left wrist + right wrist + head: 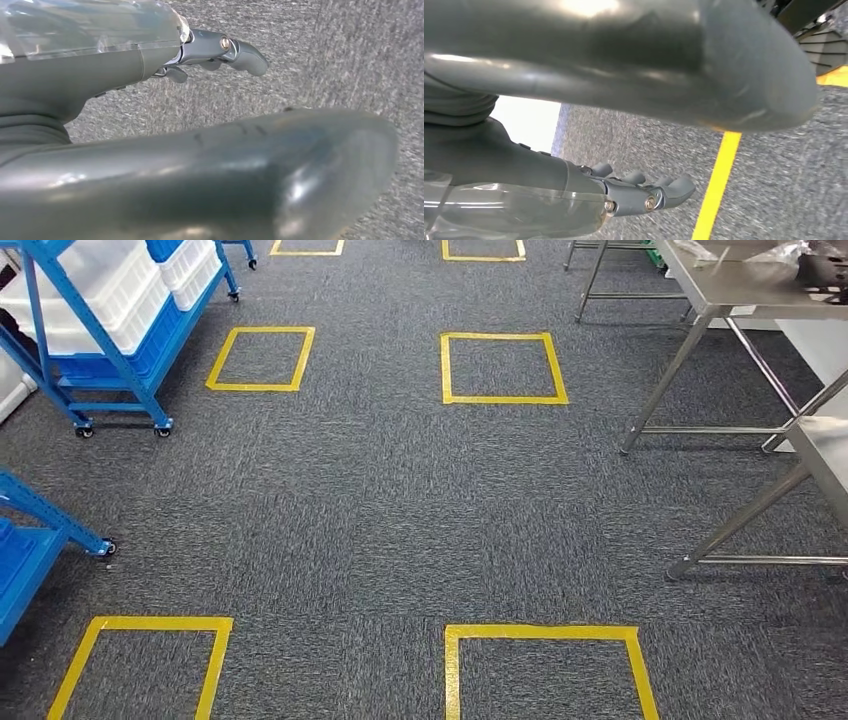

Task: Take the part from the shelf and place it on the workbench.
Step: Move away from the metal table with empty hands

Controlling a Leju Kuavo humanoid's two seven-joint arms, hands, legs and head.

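Grey carpet (400, 500) marked with yellow tape squares (503, 368) lies ahead of me in the head view, so I log this as the walking stage: the robot stands on open floor between the blue shelf (95, 335) at far left and the steel desk (745, 285) at far right, and neither is within reach. White bins (110, 290) sit on the shelf's tilted tiers, with blue trays beneath. I cannot pick out the part from here; I judge it to be still in one of those bins, but nothing in the frames confirms which one. Its heading and long axis I therefore cannot give, and both need checking once the shelf is close. My left hand (165, 90) hangs over bare carpet in its wrist view, thumb extended and fingers loosely apart, carrying nothing. My right hand (574, 130) hangs the same way above a yellow tape line (719, 180), fingers spread, nothing held. A small cluttered pile shows at the desk's far end, too small to identify. Next move, as I judge it: turn left and walk to the shelf, stop square to the tiers, then look into the bins before raising an arm.
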